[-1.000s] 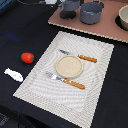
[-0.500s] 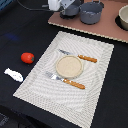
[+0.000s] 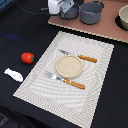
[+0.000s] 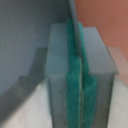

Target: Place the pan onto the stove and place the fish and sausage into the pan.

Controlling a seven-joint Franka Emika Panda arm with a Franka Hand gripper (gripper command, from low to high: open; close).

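The small grey-blue pan (image 3: 70, 11) sits on the pinkish-brown stove (image 3: 107, 27) at its end toward the exterior view's left. My gripper (image 3: 56, 6) is white and holds the pan's rim, on its left in the exterior view. In the wrist view the green pads (image 4: 76, 75) are pressed together with the pan's thin grey rim between them. The red-orange sausage (image 3: 27, 57) and the white fish (image 3: 13, 75) lie on the dark table, far from the gripper at the exterior view's left. The pan's handle is not discernible.
A larger grey pot (image 3: 92, 12) stands on the stove next to the pan, and another pot (image 3: 123, 18) is at the right edge. A striped placemat (image 3: 95, 70) holds a beige plate (image 3: 69, 66) and two orange-handled pieces of cutlery (image 3: 73, 83).
My gripper has moved down with the pan, onto the stove. The fish and sausage have not moved.
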